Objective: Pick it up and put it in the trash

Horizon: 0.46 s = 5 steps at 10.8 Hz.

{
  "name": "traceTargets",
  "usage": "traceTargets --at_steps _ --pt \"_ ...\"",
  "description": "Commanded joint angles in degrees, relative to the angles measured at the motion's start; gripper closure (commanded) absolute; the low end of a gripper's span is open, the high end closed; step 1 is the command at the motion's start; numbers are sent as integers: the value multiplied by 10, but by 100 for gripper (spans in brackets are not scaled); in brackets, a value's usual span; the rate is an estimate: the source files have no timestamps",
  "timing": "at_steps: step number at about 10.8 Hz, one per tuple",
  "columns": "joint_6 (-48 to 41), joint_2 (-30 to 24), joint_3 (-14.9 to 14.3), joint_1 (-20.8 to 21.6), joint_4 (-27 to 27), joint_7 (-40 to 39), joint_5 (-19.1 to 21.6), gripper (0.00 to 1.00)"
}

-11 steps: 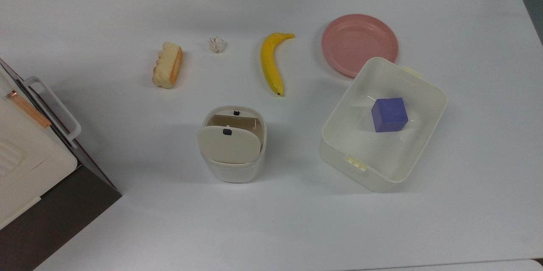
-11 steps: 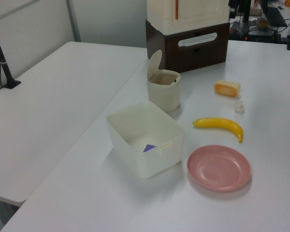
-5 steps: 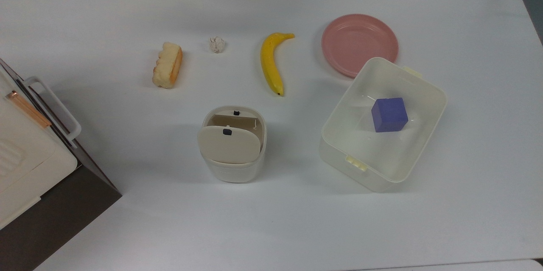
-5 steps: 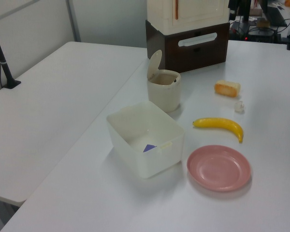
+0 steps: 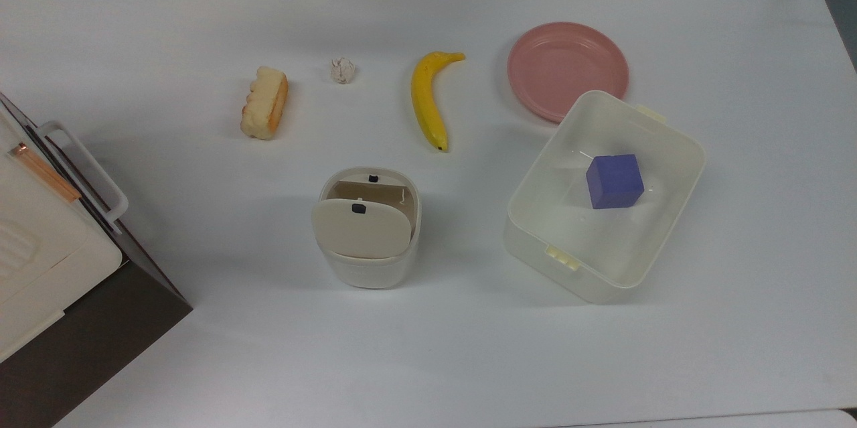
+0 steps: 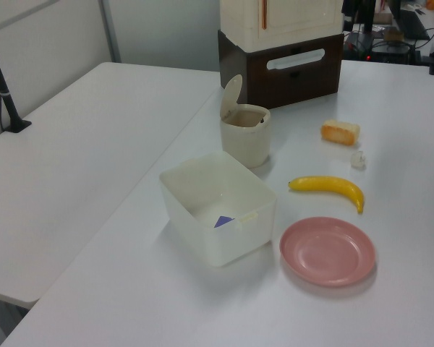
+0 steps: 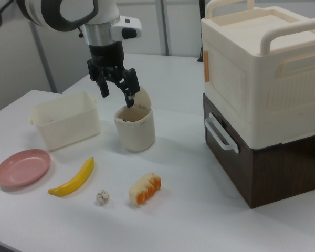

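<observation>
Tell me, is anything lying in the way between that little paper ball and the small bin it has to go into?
Nothing visible does. In the top view the paper ball lies between the bread slice and the banana, with bare table down to the bin, whose flap lid stands open.

Crumpled paper ball (image 5: 342, 70); smooth cream plastic bin (image 5: 366, 227); translucent plastic tub (image 5: 604, 196); matt white table (image 5: 428, 347).

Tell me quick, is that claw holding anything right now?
Gripper: open, holding nothing, up in the air in the right view.
</observation>
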Motion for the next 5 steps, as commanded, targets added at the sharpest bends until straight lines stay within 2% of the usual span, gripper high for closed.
traceTargets --at_steps 1,3,5 --pt "-11 2 28 6 -21 -9 -39 0" --pt "-11 4 64 13 -54 -9 -87 0" --pt "-12 5 89 37 -103 -7 -131 1"
